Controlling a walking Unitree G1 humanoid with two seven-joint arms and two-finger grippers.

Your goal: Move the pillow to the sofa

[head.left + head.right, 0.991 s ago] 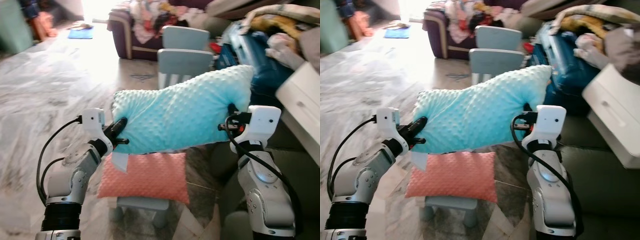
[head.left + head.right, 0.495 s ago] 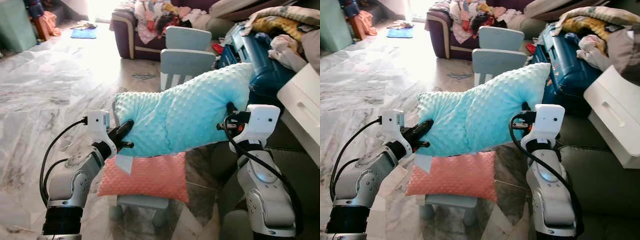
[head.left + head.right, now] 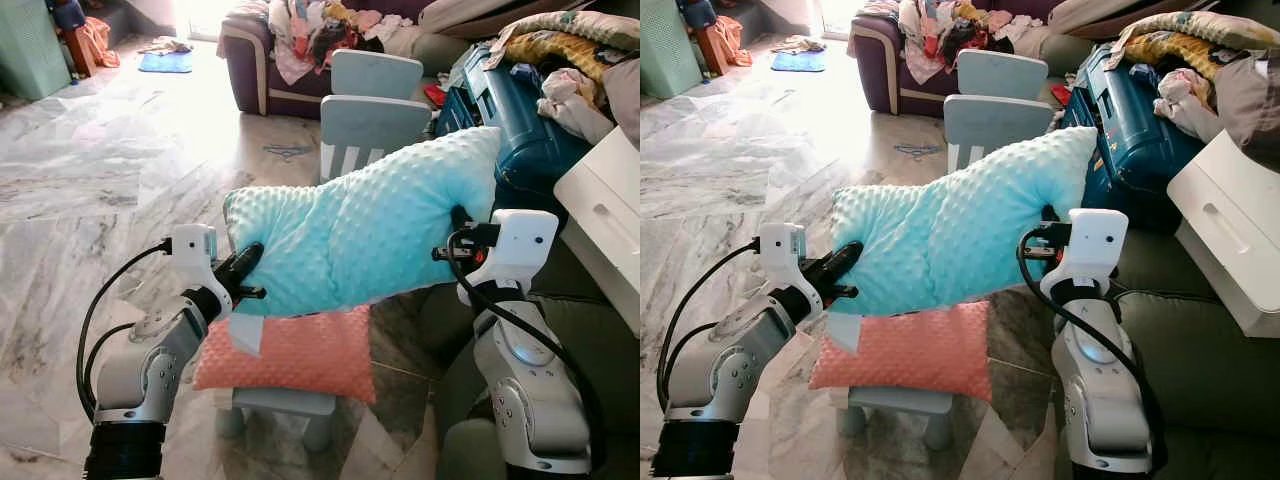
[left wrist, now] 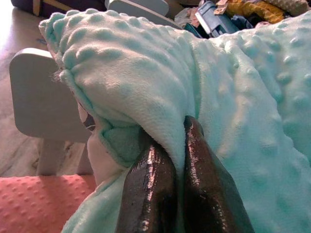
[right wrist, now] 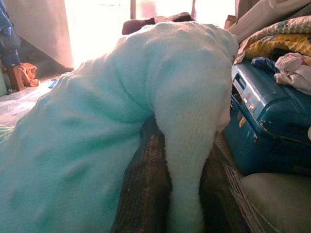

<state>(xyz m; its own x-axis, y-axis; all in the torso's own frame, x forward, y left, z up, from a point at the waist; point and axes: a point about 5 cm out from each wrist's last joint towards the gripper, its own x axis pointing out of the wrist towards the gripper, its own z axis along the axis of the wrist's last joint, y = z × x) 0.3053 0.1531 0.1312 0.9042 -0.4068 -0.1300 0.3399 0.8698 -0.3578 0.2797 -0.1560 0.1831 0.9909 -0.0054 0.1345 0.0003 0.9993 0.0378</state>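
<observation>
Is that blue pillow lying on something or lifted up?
Lifted: the turquoise pillow hangs above the pink pillow, pinched by the left gripper and right gripper.

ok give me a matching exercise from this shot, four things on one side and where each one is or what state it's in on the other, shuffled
Things
1. turquoise pillow
2. coral pillow
3. blue suitcase
4. left gripper

Places or states
A. lying flat on a small pale blue stool
B. held up in the air between both arms
C. behind the right gripper, under a heap of clothes
D. pinched shut on a pillow's left end

Pairs: 1-B, 2-A, 3-C, 4-D
</observation>
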